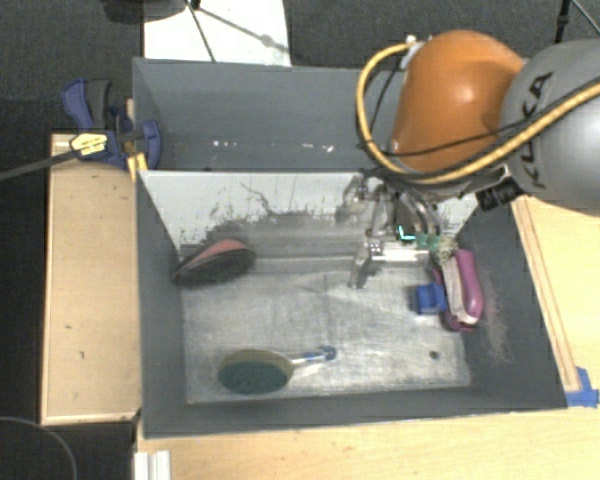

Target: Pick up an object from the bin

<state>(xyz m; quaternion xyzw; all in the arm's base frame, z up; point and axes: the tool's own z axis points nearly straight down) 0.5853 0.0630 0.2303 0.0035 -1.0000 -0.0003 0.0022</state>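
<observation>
A purple tube (466, 286), long and rounded, lies against the right wall of the bin (161, 318), with a small blue block (427, 299) touching its left side. Both look like hard plastic: light, stiff and probably smooth enough to slide under a loose pinch. The tube seems best taken across its narrow middle, where its sides run nearly parallel. The block offers flat faces but sits tight against the tube, so closing on one may nudge the other.

The claw (385, 258) hangs just beside the pair, to their upper left, low over the bin floor near the back wall. Whether it is spread or pressed together cannot be told, and nothing is seen in it. Above it, the orange wrist cover (452, 88) and its looped yellow cables lean in from the right, the grey arm (570, 118) crossing over the bin's right rim.

Well apart lie an oval dark brush (215, 261) by the left wall and a green round scrubber (252, 373) with a pale handle near the front.
</observation>
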